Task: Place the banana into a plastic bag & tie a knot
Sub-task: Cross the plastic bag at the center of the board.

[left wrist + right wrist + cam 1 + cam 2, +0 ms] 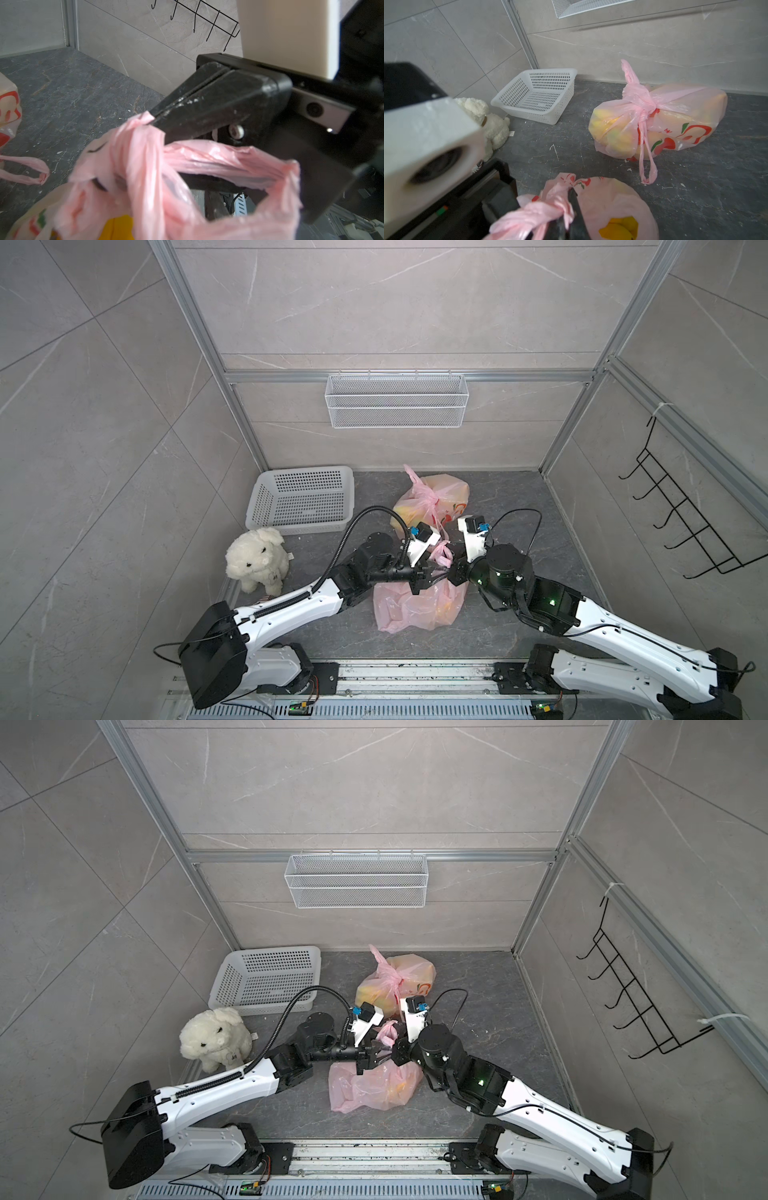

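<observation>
A pink plastic bag (415,605) lies at the front middle of the floor in both top views, also (374,1085). The yellow banana (618,228) shows inside it. Both grippers meet above its mouth. My right gripper (451,566) is shut on one twisted bag handle (145,118), pinched at its tips. My left gripper (436,570) faces it. Its fingers (212,205) show dimly, a little apart, through the other handle loop (228,158), which drapes over them. The plastic hides most of its jaws.
A second pink bag (432,502), knotted and holding bananas, lies behind. A white perforated basket (301,499) sits at the back left, with a white plush dog (255,558) in front of it. A wire basket (397,400) and a black hook rack (685,514) hang on the walls.
</observation>
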`<state>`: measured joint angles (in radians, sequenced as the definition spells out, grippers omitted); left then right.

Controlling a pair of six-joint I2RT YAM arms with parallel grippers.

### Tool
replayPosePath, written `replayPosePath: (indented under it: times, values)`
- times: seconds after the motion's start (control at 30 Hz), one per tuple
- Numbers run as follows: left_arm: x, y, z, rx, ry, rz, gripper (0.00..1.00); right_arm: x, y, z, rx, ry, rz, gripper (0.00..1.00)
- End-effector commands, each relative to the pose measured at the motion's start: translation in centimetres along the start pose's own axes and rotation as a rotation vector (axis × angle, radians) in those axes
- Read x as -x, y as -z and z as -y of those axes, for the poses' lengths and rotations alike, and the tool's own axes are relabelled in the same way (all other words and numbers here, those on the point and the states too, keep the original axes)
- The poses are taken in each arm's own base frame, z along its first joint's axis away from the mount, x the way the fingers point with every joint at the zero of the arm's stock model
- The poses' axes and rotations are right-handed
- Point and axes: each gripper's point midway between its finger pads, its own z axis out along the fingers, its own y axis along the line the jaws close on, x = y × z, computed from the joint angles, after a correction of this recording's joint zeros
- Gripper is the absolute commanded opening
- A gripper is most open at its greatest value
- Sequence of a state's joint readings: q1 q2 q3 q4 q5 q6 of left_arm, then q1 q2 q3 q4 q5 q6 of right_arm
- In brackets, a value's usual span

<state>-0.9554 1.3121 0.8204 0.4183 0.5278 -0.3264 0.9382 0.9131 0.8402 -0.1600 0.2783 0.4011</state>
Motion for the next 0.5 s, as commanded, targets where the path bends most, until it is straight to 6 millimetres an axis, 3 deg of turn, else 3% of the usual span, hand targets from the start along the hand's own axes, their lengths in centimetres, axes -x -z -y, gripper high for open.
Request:
replayPosePath:
  times: [0.0, 0.23, 0.37, 0.47]
  values:
    - [2.9, -1.6, 1.5, -0.059, 0.000, 0.106, 0.28, 3.0, 0.6, -1.3, 0.107, -0.125, 0.103, 0.00]
    - [1.0, -1.8, -0.1, 0.019, 0.066, 0.107, 0.32, 2.1, -0.5, 0.9, 0.147, -0.249, 0.083, 0.00]
    - [0.1, -0.1, -0.7, 0.086, 0.096, 0.124, 0.56, 1.2, -1.3, 1.5, 0.201, -0.307, 0.082, 0.00]
    - [-0.9, 1.2, -0.6, 0.118, 0.103, 0.097, 0.63, 0.9, -1.4, 1.8, 0.225, -0.322, 0.094, 0.00]
